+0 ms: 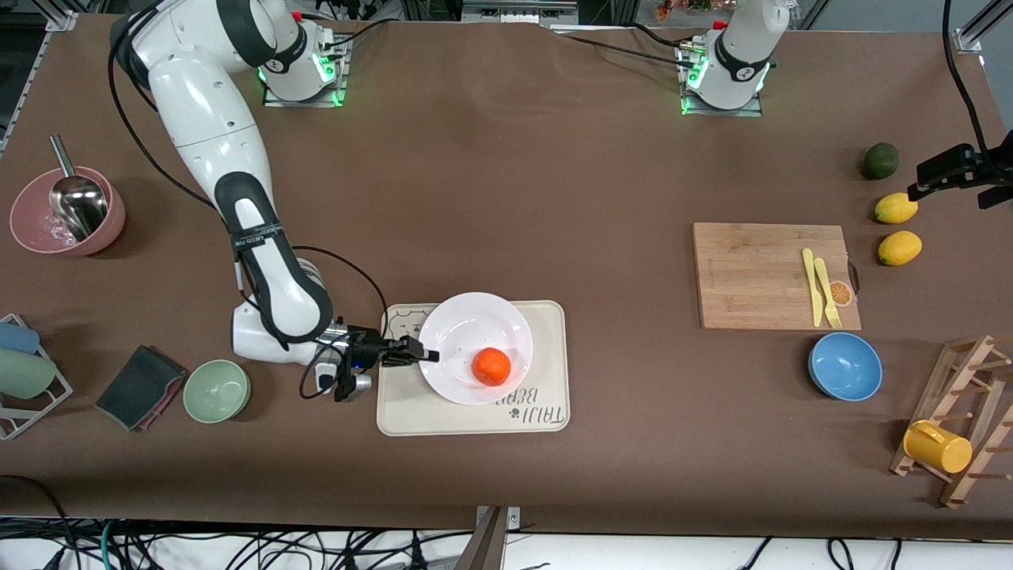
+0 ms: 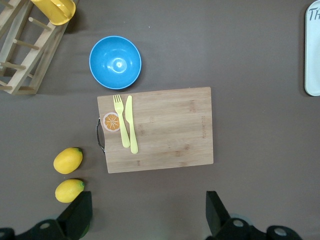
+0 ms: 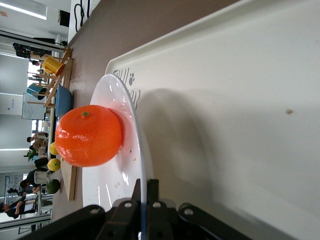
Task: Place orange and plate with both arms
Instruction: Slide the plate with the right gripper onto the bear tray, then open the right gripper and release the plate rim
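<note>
The right gripper (image 1: 423,354) is down low at the tray (image 1: 546,412), its fingers pinched tight on the rim of the plate (image 1: 467,332) at the edge toward the right arm's end of the tabletop (image 1: 506,174). In the right wrist view the two fingertips (image 3: 136,192) squeeze the thin white rim (image 3: 142,165) between them. The plate is held tilted just above the tray, and the orange (image 1: 491,366) rests in the plate, on the part nearer the front camera. The left arm waits up high, its gripper (image 2: 147,212) spread wide with nothing in it, looking down over the cutting board (image 2: 160,130). On that board lie a yellow fork (image 2: 120,120) and knife (image 2: 131,125) side by side. Just beside the board sit a blue bowl (image 2: 115,61) and two lemons (image 2: 68,160).
</note>
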Tool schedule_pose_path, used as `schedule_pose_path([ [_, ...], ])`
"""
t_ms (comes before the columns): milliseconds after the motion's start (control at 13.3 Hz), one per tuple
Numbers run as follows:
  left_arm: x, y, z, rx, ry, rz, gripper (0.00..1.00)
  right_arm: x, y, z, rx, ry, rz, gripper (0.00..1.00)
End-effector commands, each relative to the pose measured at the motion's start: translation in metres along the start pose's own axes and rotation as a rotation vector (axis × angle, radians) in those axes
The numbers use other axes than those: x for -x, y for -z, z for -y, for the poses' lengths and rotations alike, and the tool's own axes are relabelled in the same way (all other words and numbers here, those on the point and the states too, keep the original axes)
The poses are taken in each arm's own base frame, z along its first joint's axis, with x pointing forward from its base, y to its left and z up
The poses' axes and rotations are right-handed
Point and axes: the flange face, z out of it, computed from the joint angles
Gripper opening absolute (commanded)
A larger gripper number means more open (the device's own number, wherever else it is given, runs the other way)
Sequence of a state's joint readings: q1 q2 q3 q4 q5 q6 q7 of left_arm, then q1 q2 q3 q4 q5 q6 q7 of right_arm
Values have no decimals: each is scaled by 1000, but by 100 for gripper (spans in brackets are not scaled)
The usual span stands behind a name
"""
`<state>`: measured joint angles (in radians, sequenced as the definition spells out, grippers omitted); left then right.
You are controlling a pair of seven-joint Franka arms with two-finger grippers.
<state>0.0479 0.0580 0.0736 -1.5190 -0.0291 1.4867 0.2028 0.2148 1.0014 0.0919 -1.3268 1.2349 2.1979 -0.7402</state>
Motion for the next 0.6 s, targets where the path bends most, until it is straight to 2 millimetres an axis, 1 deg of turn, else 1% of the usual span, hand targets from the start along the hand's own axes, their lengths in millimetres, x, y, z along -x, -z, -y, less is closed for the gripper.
schedule_pose_path([
  [0,1,9,-14,22,-12,-6,100,-8,-3,3,-3,23,-4,99],
  [150,3,10,-7,22,0,-7,100,-10,5,6,28,54,24,100],
  [226,3,9,-8,21,-1,-5,100,-12,11,3,59,79,43,100],
  [301,2,10,-9,22,-3,-7,100,-16,23,6,85,113,66,100],
  [376,2,9,-9,22,-5,-7,100,-19,36,12,100,146,98,100],
  [451,2,9,-11,22,-8,-5,100,-22,46,25,120,181,137,100],
  [526,2,9,-11,22,-8,-5,100,-23,56,30,153,198,180,100],
])
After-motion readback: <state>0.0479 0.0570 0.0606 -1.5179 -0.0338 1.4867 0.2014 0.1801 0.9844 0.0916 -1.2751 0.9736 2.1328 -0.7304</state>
